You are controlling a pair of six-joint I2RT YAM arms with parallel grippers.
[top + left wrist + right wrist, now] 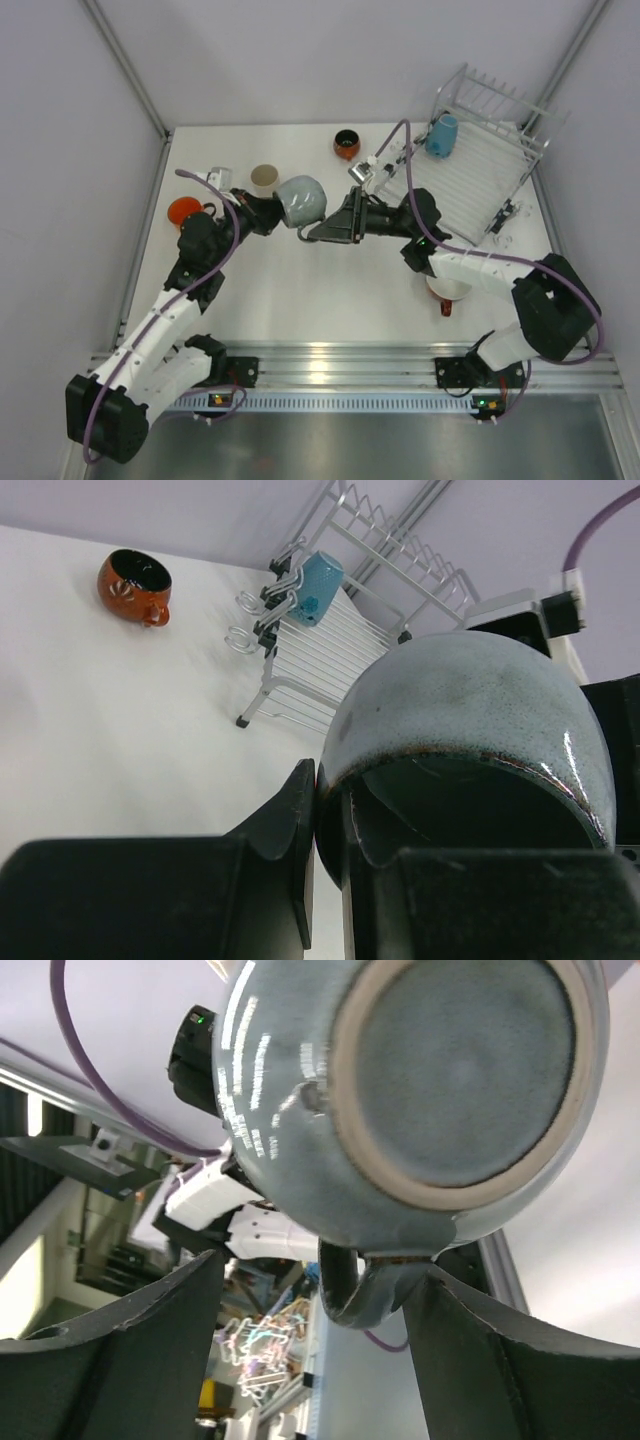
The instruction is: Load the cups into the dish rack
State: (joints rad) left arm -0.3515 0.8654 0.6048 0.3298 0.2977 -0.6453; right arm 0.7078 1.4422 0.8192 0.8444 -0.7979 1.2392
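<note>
step: mid-air handover of grey mug (300, 200), left arm (160, 315) to right arm (480, 268), over mid table (300, 300).
left gripper (330, 825): clamped on the mug rim, one finger inside, one outside. it carries the whole mug.
right gripper (322, 1272): jaws apart, straddling the handle (365, 1285). one finger sits close to it, the other well clear. no clamp yet.
mug axis: roughly level, mouth toward left gripper, base toward right wrist. handle points at the near edge in the top view.
key relation: handle is off-centre between the right fingers. my read is that closing will nudge it sideways unless the left grip holds firm.
rack (470, 190): far right corner, beyond the right arm. right arm is nearer, left is well apart from it.
in rack: blue cup (441, 135) only.
on table: orange cup (183, 210), beige tumbler (265, 178), dark-orange cup (347, 143), red mug (447, 292) partly under the right arm.
next, my guess: right clamps the handle, then left lets go.
risk: if left lets go before right has a firm clamp, the mug drops.
progress: early, one of six loaded.
</note>
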